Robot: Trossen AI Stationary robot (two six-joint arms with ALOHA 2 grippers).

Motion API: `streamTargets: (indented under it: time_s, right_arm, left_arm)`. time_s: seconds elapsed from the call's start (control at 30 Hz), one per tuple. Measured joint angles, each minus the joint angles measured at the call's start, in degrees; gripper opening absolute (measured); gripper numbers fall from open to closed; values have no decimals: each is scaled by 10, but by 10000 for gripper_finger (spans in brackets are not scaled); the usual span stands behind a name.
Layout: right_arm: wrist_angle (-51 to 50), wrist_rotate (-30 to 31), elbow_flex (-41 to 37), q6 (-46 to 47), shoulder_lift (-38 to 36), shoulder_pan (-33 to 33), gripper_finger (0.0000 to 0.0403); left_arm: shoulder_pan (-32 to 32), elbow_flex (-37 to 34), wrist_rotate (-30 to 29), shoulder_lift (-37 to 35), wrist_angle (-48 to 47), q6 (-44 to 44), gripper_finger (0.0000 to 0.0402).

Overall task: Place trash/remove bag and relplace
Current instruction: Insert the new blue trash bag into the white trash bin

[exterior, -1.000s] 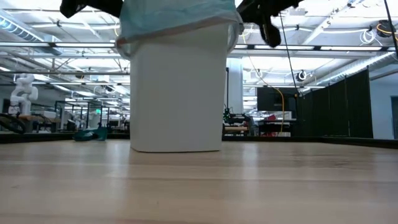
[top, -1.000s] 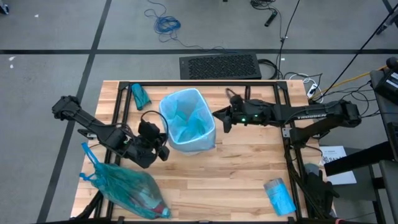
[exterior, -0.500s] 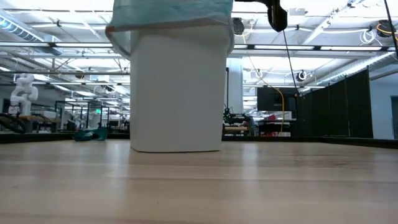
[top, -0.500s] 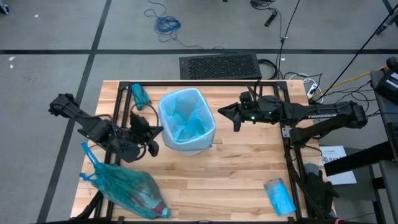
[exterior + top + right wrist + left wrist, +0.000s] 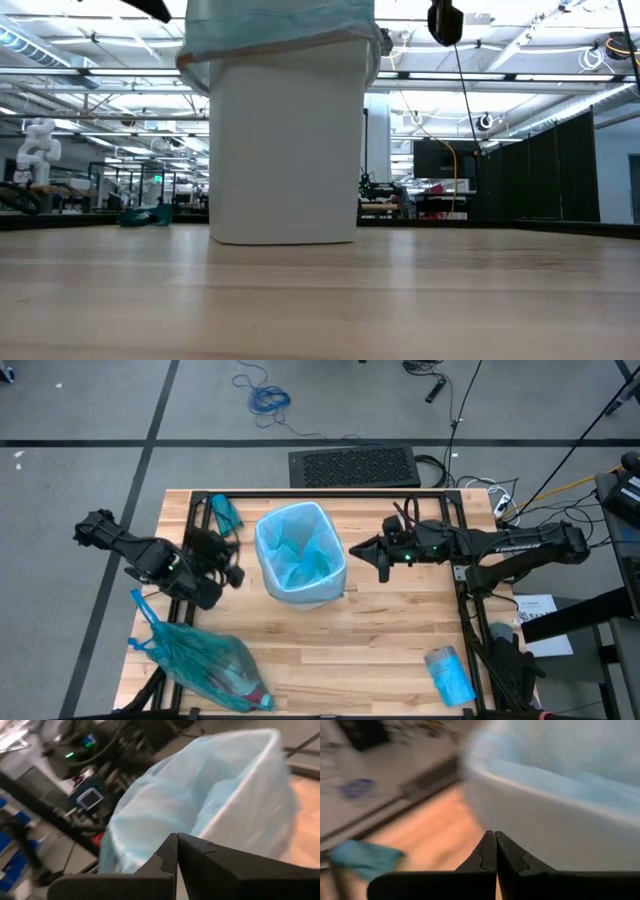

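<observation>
Both hands (image 5: 236,553) (image 5: 352,550) back — bin (image 5: 300,554) between

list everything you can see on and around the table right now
bin: one, white, table middle, standing upright
bin liner: one, pale blue, fitted inside the bin, folded over its rim
full bag: one, teal, tied, table's near left corner
folded bag: one, teal, far left of table
packet: one, pale blue, table's near right corner
floor mat: one, black, beyond the table
left gripper: shut, empty, left of the bin
right gripper: shut, empty, right of the bin
</observation>
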Motion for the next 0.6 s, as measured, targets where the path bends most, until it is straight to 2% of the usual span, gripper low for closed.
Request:
streamTargets:
  time_s: [0.1, 0.2, 0.37, 0.6]
  right_arm:
    - [0, -12, 0, 6, 0, 17, 0]
    - [1, -14, 0, 14, 6, 39, 0]
    - [-3, -15, 0, 27, 33, 72, 0]
    - [1, -27, 0, 42, 70, 100, 0]
  left_arm:
    - [25, 0, -46, -7, -69, -60, 0]
    - [61, 0, -50, -15, -72, -45, 0]
    - [121, 0, -45, -23, -21, 45, 0]
    - [230, -1, 12, -30, 56, 209, 0]
